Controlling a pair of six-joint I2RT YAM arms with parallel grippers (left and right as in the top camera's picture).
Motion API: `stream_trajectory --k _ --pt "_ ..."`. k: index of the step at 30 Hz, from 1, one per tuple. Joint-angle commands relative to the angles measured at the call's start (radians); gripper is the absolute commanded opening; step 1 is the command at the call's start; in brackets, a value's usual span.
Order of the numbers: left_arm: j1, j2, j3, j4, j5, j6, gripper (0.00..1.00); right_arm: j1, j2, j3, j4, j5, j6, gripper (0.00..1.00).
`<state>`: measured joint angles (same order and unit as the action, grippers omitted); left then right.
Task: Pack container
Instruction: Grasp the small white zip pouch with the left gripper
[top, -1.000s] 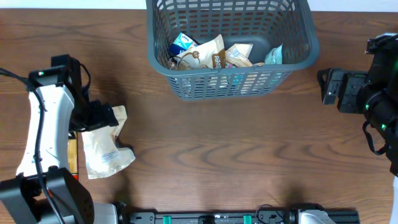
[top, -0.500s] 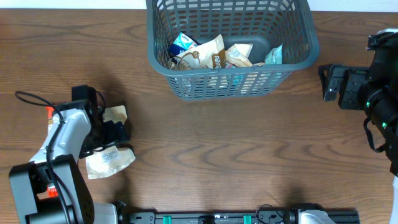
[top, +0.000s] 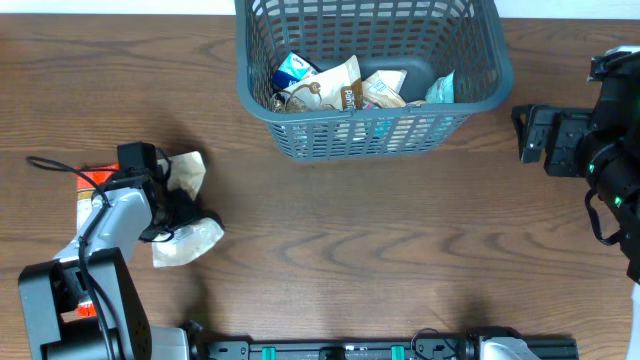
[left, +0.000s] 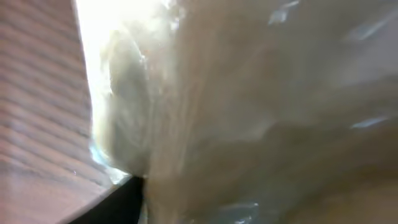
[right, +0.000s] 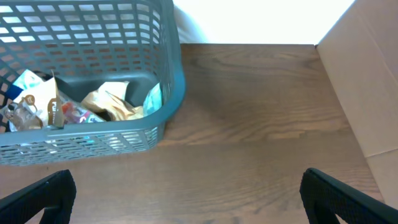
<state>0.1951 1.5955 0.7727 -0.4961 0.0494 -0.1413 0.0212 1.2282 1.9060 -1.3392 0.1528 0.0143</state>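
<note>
The container (top: 370, 135) is a dark grey slotted basket at the back centre, with several snack packets (top: 340, 88) on its floor. It also shows in the right wrist view (right: 93, 140). A beige snack packet (top: 188, 172) lies crumpled at the table's left. My left gripper (top: 185, 212) is closing across its middle, still about half open. In the left wrist view the packet (left: 261, 112) fills the picture beside one dark finger (left: 118, 202). My right gripper (top: 520, 135) stands open at the far right, and its fingers (right: 43, 196) hold nothing.
A red packet (top: 88, 190) lies at the left edge behind the left arm. A cardboard-coloured wall (right: 367, 93) rises at the table's right side. Bare wood table (top: 380, 240) spreads between the basket and the front edge.
The left arm has dropped low onto the beige packet and its jaws are closing on it. The packet went from flat to bunched up. The right arm has not moved.
</note>
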Motion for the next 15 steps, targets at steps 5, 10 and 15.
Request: stream_trajectory --k 5,10,15 --pt "0.0 0.01 -0.019 0.046 -0.005 -0.002 0.06 0.005 -0.004 -0.002 -0.007 0.0 -0.012 0.99" --pt "0.0 0.01 -0.004 0.092 -0.005 0.02 0.06 0.005 -0.004 -0.002 -0.004 0.0 -0.012 0.99" --pt "0.0 -0.018 0.095 0.086 -0.005 0.079 0.06 0.005 -0.004 -0.002 0.001 0.0 -0.012 0.99"
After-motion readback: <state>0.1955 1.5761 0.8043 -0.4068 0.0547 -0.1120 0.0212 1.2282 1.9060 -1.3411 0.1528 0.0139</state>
